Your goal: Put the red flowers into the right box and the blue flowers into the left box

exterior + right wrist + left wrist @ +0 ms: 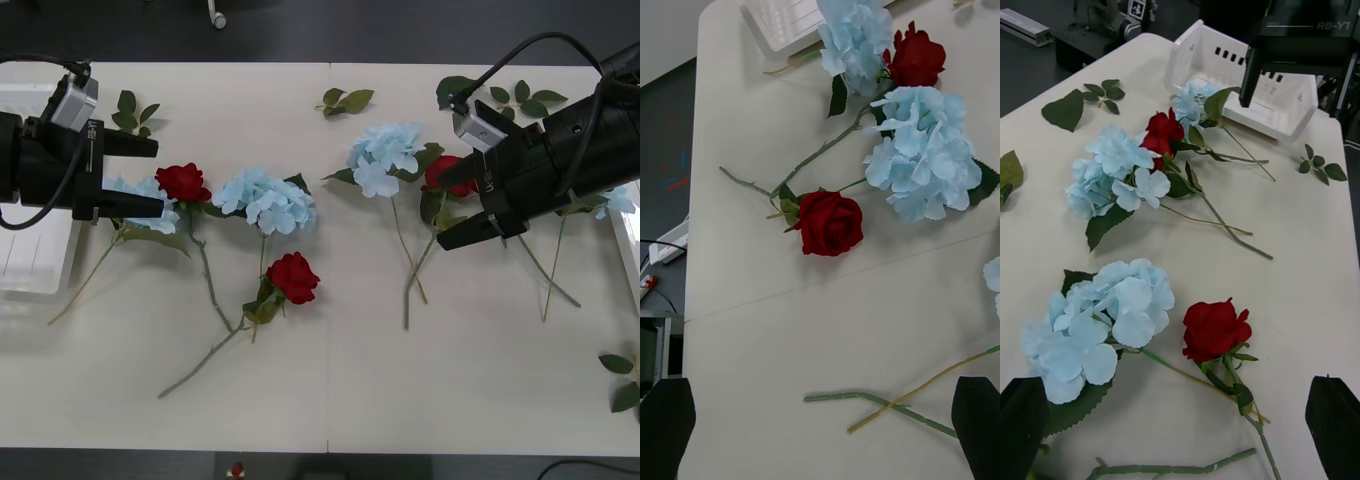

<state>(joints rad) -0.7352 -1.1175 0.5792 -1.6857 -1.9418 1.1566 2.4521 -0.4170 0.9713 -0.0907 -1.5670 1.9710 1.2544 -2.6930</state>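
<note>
White bench top, dark floor round it, flowers strewn across, none in a tray yet.

Red flowers: one rose (293, 276) near bench centre, a bit left of the seam, stem running down-left toward the near edge. Second rose (183, 182) farther left, just beside the left gripper (160, 178), whose fingers are spread w/ nothing between them. Third rose (447, 176) right of centre, partly under the right gripper (462, 198), fingers also apart and empty; its stem runs toward the near edge, crossing a blue stem.

Key relation, my read: the third rose lies right at the right gripper's tips, and the right box (631, 235) sits at the bench's right edge behind that arm, so right arm is nearer and the carry is short. Stem's long axis runs roughly far-to-near, along the finger line.

Blue flowers: cluster (268, 200) mid-left touching the second rose's leaves, cluster (385, 155) just beside the third rose, another (145, 200) under the left fingers, one (617, 201) by the right edge. Left box (30, 250) at left edge, under the left arm.

In the way: blue cluster crowding the third rose; tangled stems could drag along. Loose leaf sprigs (345, 101) near the far edge, well apart.
</note>
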